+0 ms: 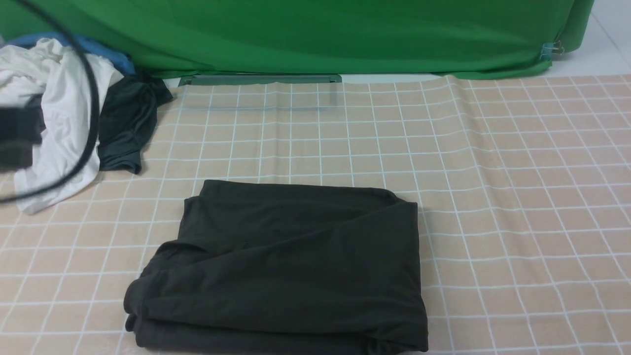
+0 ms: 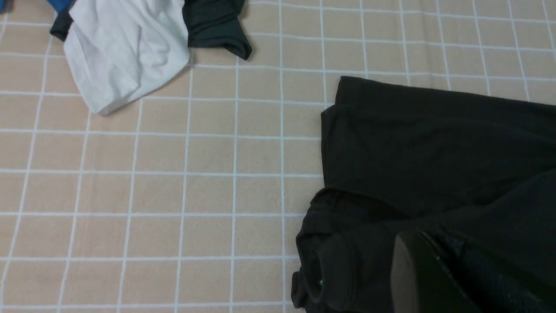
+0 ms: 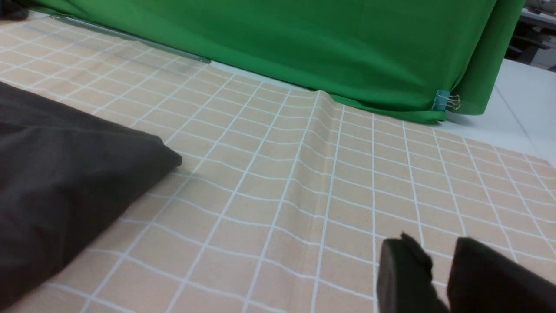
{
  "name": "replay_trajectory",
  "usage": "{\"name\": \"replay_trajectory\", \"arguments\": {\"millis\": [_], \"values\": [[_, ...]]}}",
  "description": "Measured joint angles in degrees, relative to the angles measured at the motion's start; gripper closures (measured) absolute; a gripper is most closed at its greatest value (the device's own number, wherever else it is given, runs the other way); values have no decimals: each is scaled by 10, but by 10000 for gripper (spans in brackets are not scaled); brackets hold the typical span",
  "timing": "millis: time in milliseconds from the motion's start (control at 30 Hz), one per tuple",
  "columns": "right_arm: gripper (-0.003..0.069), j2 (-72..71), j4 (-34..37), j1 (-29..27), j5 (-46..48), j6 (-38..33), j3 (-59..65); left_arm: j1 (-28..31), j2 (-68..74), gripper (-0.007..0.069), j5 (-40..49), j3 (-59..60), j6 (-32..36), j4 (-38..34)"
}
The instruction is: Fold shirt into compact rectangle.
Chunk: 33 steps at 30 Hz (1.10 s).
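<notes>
Green backdrop [image 1: 315, 34] behind, checked cloth [image 1: 517, 197] over the table. One shirt [image 1: 291, 266], folded to a rough rectangle, centre-near, long axis left-right. Left gripper [image 2: 451, 278] hovers off its left side, so the left arm's closer; can't tell its opening. Right gripper [image 3: 438, 278] hovers off the shirt's right, jaws narrow, empty. Far left: three loose garments, white [image 1: 59, 98], dark [image 1: 128, 123], blue [image 1: 98, 49].

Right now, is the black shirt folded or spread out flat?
Folded. The shirt lies as a rough rectangle on the checked cloth, with stacked layers showing along its near and left edges. The left edge is uneven.
</notes>
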Motion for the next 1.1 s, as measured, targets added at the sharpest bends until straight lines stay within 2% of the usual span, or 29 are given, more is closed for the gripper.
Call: {"name": "replay_trajectory", "arguments": {"millis": [67, 100, 233, 400, 767, 967, 1100], "values": [[458, 0, 0, 0, 0, 0, 0, 0, -55, 606, -87, 77, -8, 0], [456, 0, 0, 0, 0, 0, 0, 0, -60, 606, -94, 91, -8, 0], [438, 0, 0, 0, 0, 0, 0, 0, -145, 606, -224, 216, -43, -1], [425, 0, 0, 0, 1, -36, 0, 0, -216, 606, -282, 304, -71, -2], [421, 0, 2, 0, 2, -56, 0, 0, -235, 606, -342, 312, -77, 0], [421, 0, 2, -4, -2, -56, 0, 0, -235, 606, -452, 312, -81, -3], [421, 0, 3, -37, -2, -56, 0, 0, -235, 606, -492, 312, -81, -6]]}}
